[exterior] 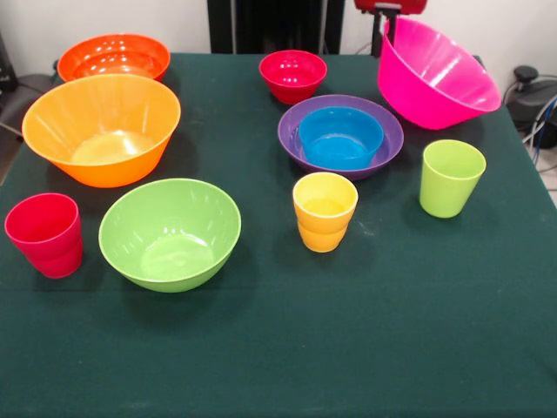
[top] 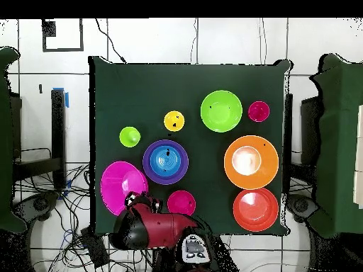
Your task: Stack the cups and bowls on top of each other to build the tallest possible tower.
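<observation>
Nearest my camera sit the lime green bowl (exterior: pixel 170 233) and red cup (exterior: pixel 45 234), both glossy plastic on the green cloth. The tower is barely begun: only the small blue bowl (exterior: pixel 340 137) nests in the purple bowl (exterior: pixel 340 135). The gripper (exterior: pixel 389 26) holds the big pink bowl (exterior: pixel 433 74) tilted by its rim, clamped as far as I can judge. Next, I'd choose where it nests.

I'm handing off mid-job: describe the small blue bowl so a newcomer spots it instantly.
Find the dark green cloth-covered table and, in the front view, look right of centre. There sits the medium glossy purple plastic bowl, and the small glossy blue plastic bowl lies nested inside it. It is the only blue thing and the only nested bowl.
</observation>
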### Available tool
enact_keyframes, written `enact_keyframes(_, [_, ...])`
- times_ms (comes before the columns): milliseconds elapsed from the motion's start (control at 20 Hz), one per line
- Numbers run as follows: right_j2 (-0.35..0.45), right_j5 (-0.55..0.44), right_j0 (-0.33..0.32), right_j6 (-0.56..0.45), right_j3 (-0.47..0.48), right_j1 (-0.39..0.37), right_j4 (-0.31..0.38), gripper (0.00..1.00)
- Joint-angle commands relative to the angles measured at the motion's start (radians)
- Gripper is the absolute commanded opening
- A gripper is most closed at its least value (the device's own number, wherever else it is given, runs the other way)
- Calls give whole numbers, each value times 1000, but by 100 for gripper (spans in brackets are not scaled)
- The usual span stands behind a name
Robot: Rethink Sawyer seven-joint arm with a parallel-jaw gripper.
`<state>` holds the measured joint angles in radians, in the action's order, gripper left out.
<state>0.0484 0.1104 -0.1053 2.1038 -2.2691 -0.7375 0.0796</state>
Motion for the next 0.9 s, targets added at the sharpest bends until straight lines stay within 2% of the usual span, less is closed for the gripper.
enact_keyframes(50, [141,-137,-40,169,-50,-68,-54,0])
enact_keyframes(350, [200,-199,-76,175,-82,-139,-82,0])
enact_keyframes(550, [235,-218,-105,162,-82,-146,-92,0])
enact_keyframes(750, [264,-228,-176,114,-72,-128,-65,0])
enact_keyframes(900, [288,-282,-235,76,-76,-166,-56,0])
